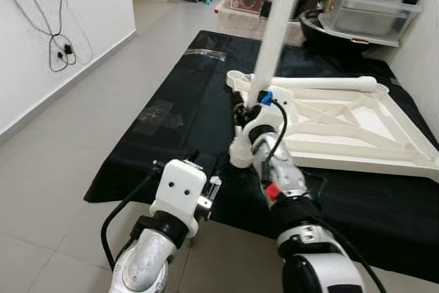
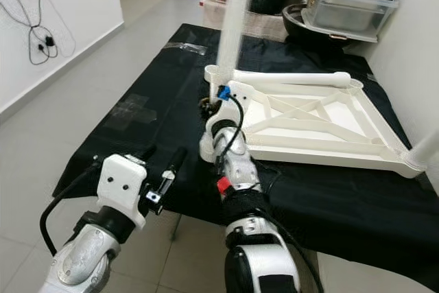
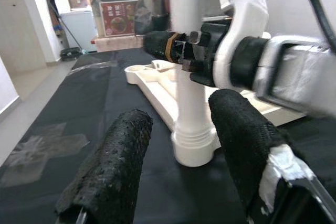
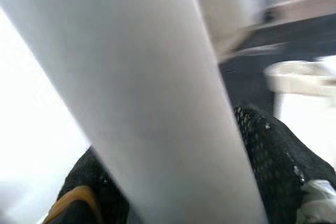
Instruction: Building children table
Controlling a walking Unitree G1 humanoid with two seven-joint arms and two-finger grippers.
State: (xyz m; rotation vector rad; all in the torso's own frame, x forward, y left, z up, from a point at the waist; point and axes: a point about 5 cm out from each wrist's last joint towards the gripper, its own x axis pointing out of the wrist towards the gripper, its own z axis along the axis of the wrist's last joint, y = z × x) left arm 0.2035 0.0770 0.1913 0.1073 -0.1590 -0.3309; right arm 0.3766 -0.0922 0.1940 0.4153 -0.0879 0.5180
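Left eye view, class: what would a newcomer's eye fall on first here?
The tall white leg standing upright at the black mat's middle, clamped low down by the right gripper. Just behind it on the mat lies the white tabletop, upside down, a second leg lying along its far edge. The left gripper hovers open at the mat's near edge.

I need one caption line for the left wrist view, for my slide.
Open left claw faces a white leg held upright by the right claw on black cloth.

Grey tiled floor (image 1: 103, 101), white wall (image 1: 27, 5)
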